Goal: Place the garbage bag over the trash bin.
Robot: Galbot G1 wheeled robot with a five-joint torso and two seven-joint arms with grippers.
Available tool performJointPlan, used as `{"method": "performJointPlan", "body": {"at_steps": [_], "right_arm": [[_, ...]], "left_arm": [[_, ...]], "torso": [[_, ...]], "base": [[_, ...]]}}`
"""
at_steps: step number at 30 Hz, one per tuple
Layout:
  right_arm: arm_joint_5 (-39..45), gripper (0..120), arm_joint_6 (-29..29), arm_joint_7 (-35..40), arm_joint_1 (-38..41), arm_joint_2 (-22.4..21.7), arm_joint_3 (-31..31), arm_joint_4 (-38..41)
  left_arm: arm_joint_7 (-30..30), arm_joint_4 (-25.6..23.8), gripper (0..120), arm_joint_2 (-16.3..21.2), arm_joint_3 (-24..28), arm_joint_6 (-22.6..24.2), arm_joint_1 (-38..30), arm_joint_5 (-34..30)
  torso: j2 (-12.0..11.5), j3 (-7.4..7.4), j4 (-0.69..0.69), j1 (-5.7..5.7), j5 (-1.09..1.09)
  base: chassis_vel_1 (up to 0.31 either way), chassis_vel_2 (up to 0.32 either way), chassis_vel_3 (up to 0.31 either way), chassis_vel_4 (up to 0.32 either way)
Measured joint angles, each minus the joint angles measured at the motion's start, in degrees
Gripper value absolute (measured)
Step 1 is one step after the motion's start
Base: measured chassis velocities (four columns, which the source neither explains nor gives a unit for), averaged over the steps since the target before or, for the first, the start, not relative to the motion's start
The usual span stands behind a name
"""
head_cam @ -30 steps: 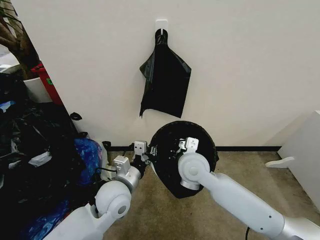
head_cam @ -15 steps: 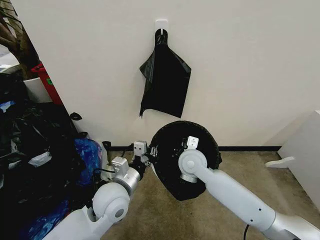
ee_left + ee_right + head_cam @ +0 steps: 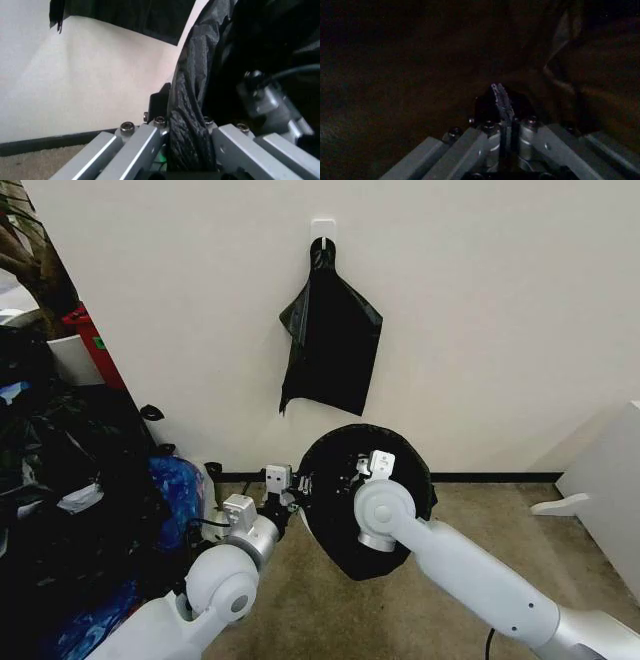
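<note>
The left gripper [image 3: 296, 488] is closed on the garbage bag [image 3: 345, 555], at the side of the trash bin [image 3: 316, 532] nearest to this arm. In the left wrist view its two fingers [image 3: 160, 103] pinch the bunched, wrinkled black plastic [image 3: 192, 123] that is rolled over the rim. The bin is almost fully covered by the bag; only a small white strip shows low on its side, just beside the left gripper.

The right gripper [image 3: 372, 465] reaches inside the lined opening of the bin. In the right wrist view its fingertips [image 3: 499, 98] are pressed together, with dark plastic all around them; I cannot tell if a fold is between them.

Beyond both grippers, on the white wall [image 3: 500, 310], flat black bags [image 3: 330, 340] hang from a white hook [image 3: 322, 228]. Far to the side of the left arm lies a heap of stuffed black sacks [image 3: 60, 510] with a blue bag [image 3: 178, 485].
</note>
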Motion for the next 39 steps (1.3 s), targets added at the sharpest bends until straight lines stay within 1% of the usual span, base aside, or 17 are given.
{"method": "performJointPlan", "body": {"at_steps": [8, 15, 20, 27, 29, 31, 33, 34, 35, 36, 38, 39], "right_arm": [[-1.5, 0, -0.4, -0.8, -1.0, 1.2, 0.0, -4.2], [-2.4, 0, -0.5, -1.1, -1.3, 1.5, 0.4, -4.9], [-2.1, 0, -0.5, -1.1, -1.3, 0.4, 0.8, -1.5], [-1.8, 0, -0.7, -2.5, -1.2, -3.0, 0.8, 7.1], [-1.9, 0, -0.8, -3.0, -1.3, -3.4, 1.0, 8.1], [-2.9, 0, -0.9, -7.0, -2.2, -5.3, 2.4, 12.1], [-4.3, 0, -1.3, -11.1, -3.0, -7.2, 4.0, 14.9], [-4.7, 0, -1.3, -12.0, -3.2, -7.6, 4.3, 15.4], [-6.5, 0, -1.4, -16.0, -4.2, -9.5, 6.0, 17.4], [-6.5, 0, -1.4, -16.0, -4.2, -9.5, 6.0, 17.4], [-9.9, 0, -1.9, -23.7, -6.3, -12.6, 10.0, 19.9], [-11.3, 0, -2.1, -26.2, -7.0, -13.5, 11.5, 20.5]], "left_arm": [[-0.2, -0.9, 1, 0.0, 0.0, 0.0, 0.0, -0.5], [-0.2, -1.1, 1, 0.0, 0.1, 0.0, -0.1, -0.8], [-0.3, -0.5, 1, -0.1, -0.1, 0.2, 0.0, -0.9], [-3.0, 1.2, 1, -1.0, -0.3, 1.7, -0.6, -5.0], [-3.3, 1.3, 1, -1.0, -0.3, 1.9, -0.7, -5.5], [-5.1, 1.6, 1, -1.2, -0.5, 2.6, -1.0, -7.8], [-6.2, 1.7, 1, -1.2, -0.7, 3.1, -1.2, -9.6], [-6.4, 1.7, 1, -1.2, -0.7, 3.1, -1.2, -9.8], [-7.6, 1.7, 1, -1.3, -0.8, 3.5, -1.4, -11.5], [-7.6, 1.7, 1, -1.3, -0.8, 3.5, -1.4, -11.5], [-9.6, 1.4, 1, -1.4, -1.2, 4.4, -1.5, -14.8], [-10.0, 1.3, 1, -1.3, -1.4, 4.6, -1.5, -15.3]], "torso": [[0.0, 0.0, 0.0, 0.0, 0.0], [0.0, 0.0, 0.0, 0.0, 0.01], [0.0, 0.0, 0.0, 0.0, 0.01], [0.0, 0.0, 0.0, 0.0, 0.01], [0.0, 0.0, 0.0, 0.0, 0.01], [0.0, 0.0, 0.0, 0.0, 0.01], [0.0, 0.0, 0.01, 0.0, 0.02], [0.0, 0.0, 0.01, 0.0, 0.02], [0.0, 0.0, 0.0, 0.0, 0.01], [0.0, 0.0, 0.0, 0.0, 0.01], [0.0, 0.0, -0.01, 0.0, 0.02], [0.0, 0.0, -0.01, 0.0, 0.02]], "base": [[0.0, 0.0, 0.0, 0.0], [0.0, 0.0, 0.0, 0.0], [0.0, 0.0, 0.0, 0.0], [0.0, 0.0, 0.0, 0.0], [0.0, 0.0, 0.0, 0.0], [0.0, 0.0, 0.0, 0.0], [0.0, 0.0, 0.0, 0.0], [0.0, 0.0, 0.0, 0.0], [0.0, 0.0, 0.0, 0.0], [0.0, 0.0, 0.0, 0.0], [0.0, 0.0, 0.0, 0.0], [0.0, 0.0, 0.0, 0.0]]}}
